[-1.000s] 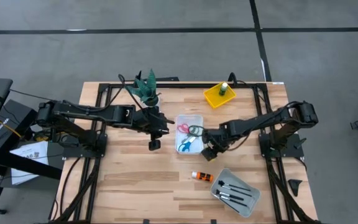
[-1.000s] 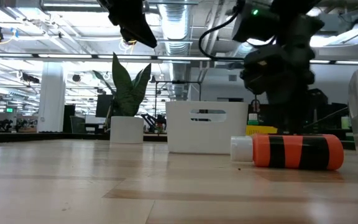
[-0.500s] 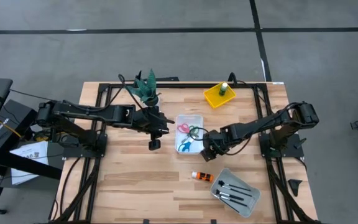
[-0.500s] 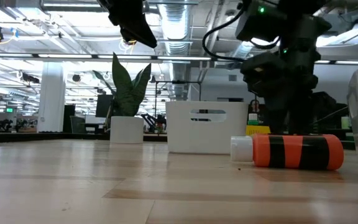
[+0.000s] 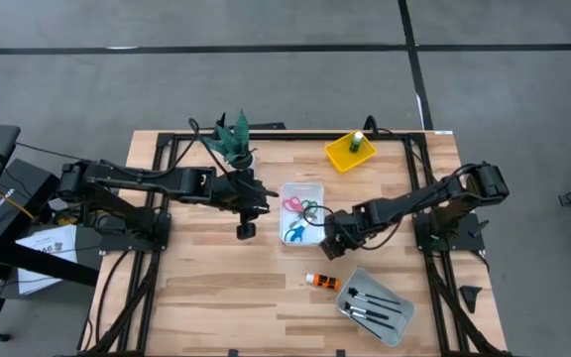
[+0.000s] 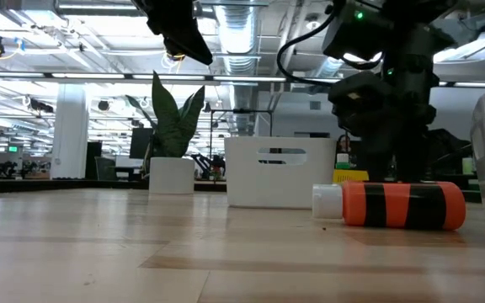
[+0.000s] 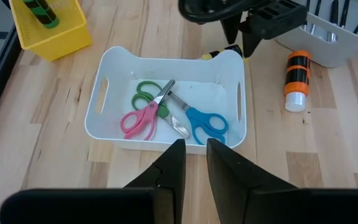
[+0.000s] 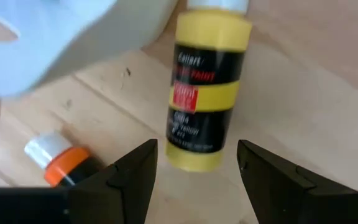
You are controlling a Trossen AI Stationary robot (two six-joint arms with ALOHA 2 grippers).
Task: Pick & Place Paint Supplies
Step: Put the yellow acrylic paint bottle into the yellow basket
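Right gripper, jaws spread wide, poised over the yellow paint bottle, which lies on the table against the white tray at its 4 o'clock corner, probably lined up to straddle the bottle. Orange paint bottle lies loose at the tray's 5 o'clock. Left gripper, narrowly parted and empty, hovers at the tray's 9 o'clock, overlooking the scissors inside.

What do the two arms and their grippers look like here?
Both arms are dark, jointed, with black cables looping along them. The left gripper has two flat black tapered fingers; the right gripper has two black wedge-shaped fingers. A small green light shows on the right arm in the low view.
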